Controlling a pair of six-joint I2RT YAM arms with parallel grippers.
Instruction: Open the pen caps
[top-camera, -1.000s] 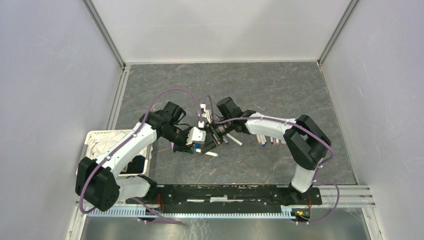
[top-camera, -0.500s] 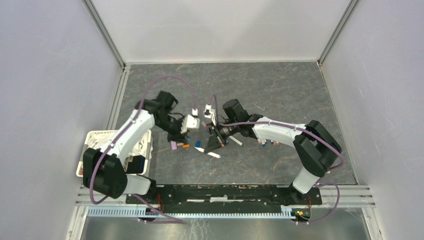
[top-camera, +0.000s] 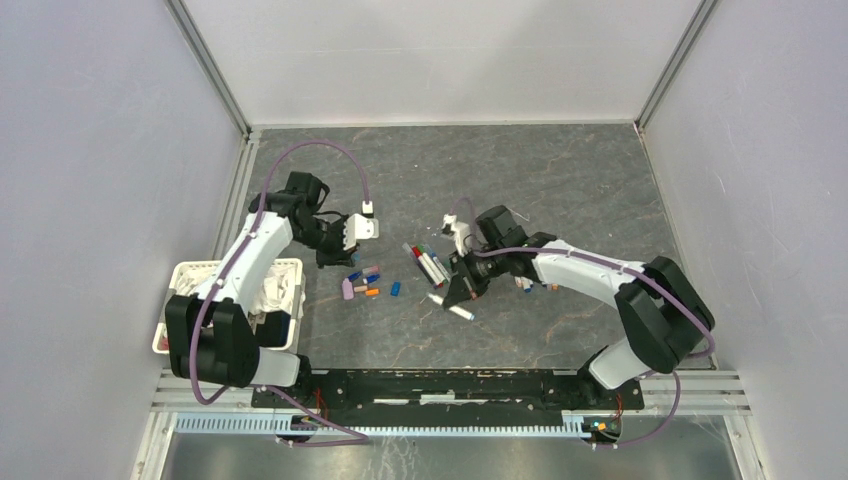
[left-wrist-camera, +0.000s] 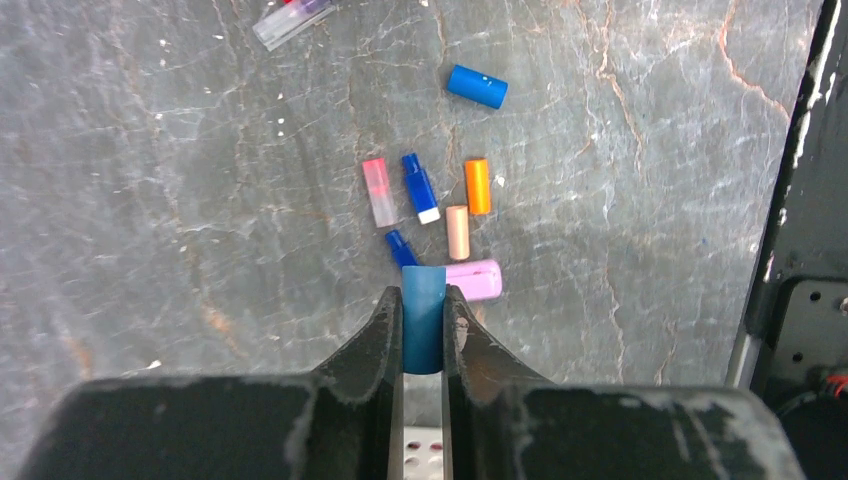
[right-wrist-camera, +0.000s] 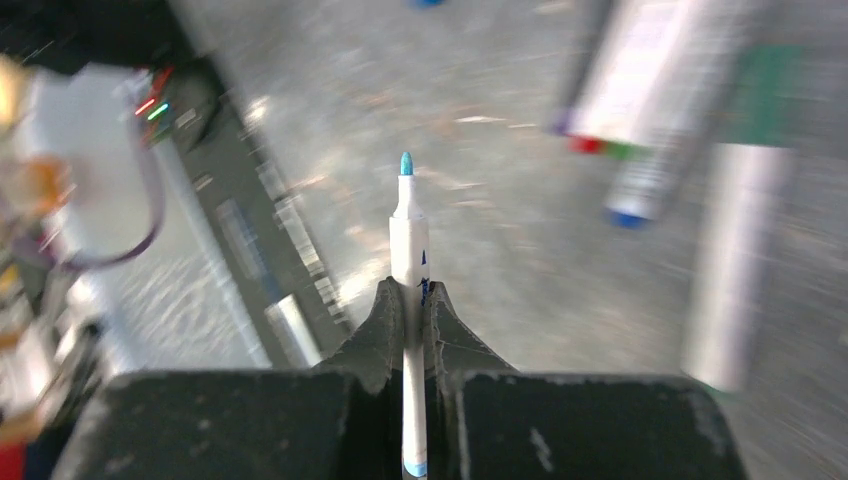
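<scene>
The left gripper (left-wrist-camera: 424, 300) is clamping a blue cap (left-wrist-camera: 424, 335), its two fingers pressing flat against the cap's sides. Just beyond its fingertips the loose caps (left-wrist-camera: 457, 232) are lying scattered on the grey table (top-camera: 560, 180). A lilac one is sitting nearest, beside the right fingertip, and a small dark blue one is by the left fingertip. Farther ahead, pink, blue-and-white, orange and peach ones are lying roughly side by side, and another blue one is lying well beyond them. At the top of that view a pen end (left-wrist-camera: 290, 18) is being cut off by the frame. A black metal plate (left-wrist-camera: 800, 300) is intruding along the right edge.

The right gripper (right-wrist-camera: 410, 295) is holding an uncapped pen (right-wrist-camera: 409, 240). The white barrel is running straight out past its fingers and the teal tip is pointing away. Ahead and to its right a bundle of pens (right-wrist-camera: 640, 120) is lying on the table, smeared by blur, so their colours and number are hard to make out. Everything to the gripper's left is blurring into streaks too.

From above, a white basket (top-camera: 185, 275) is sitting to the left of the left gripper, partly hidden by that arm. A few more pens (top-camera: 525, 285) are peeking out from under the right arm.
</scene>
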